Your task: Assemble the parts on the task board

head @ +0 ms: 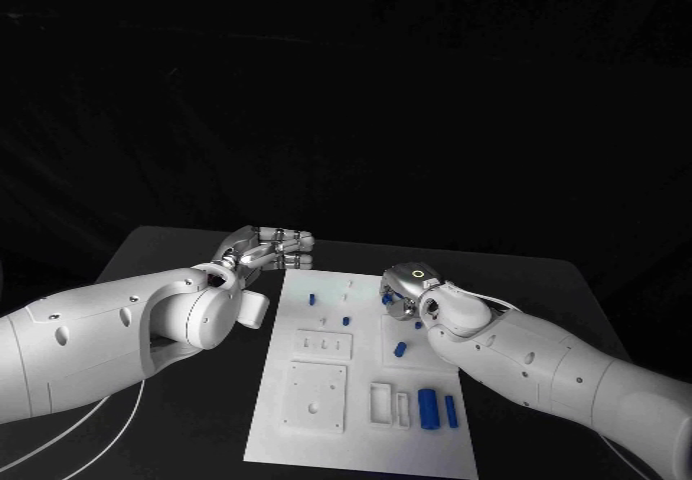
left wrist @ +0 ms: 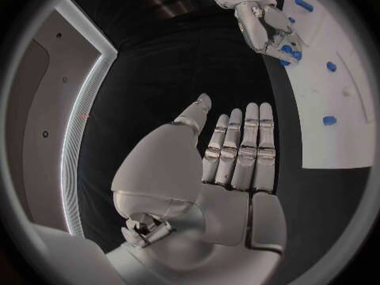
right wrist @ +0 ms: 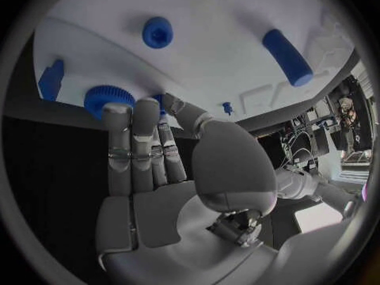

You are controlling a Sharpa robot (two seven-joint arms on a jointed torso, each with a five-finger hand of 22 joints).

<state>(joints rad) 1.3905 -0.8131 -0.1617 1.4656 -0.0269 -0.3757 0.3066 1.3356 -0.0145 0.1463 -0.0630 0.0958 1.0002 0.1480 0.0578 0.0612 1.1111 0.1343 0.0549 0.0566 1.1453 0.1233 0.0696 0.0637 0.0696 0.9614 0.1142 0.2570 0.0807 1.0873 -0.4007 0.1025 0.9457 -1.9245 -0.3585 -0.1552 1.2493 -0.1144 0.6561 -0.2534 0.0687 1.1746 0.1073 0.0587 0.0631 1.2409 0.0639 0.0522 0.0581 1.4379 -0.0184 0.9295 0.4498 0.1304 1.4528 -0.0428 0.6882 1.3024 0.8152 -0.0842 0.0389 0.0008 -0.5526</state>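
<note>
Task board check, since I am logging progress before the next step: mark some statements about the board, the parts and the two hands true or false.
1. The left hand holds a blue part. False: its fingers are straight and hold nothing, off the board's far left corner.
2. The right hand is over the task board. True.
3. Blue parts lie loose on the board, such as a blue cylinder. True.
4. The board is black. False: it is white, on a black table.

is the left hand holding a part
No, the left hand is empty, its fingers straight over the black table, off the task board.
</note>
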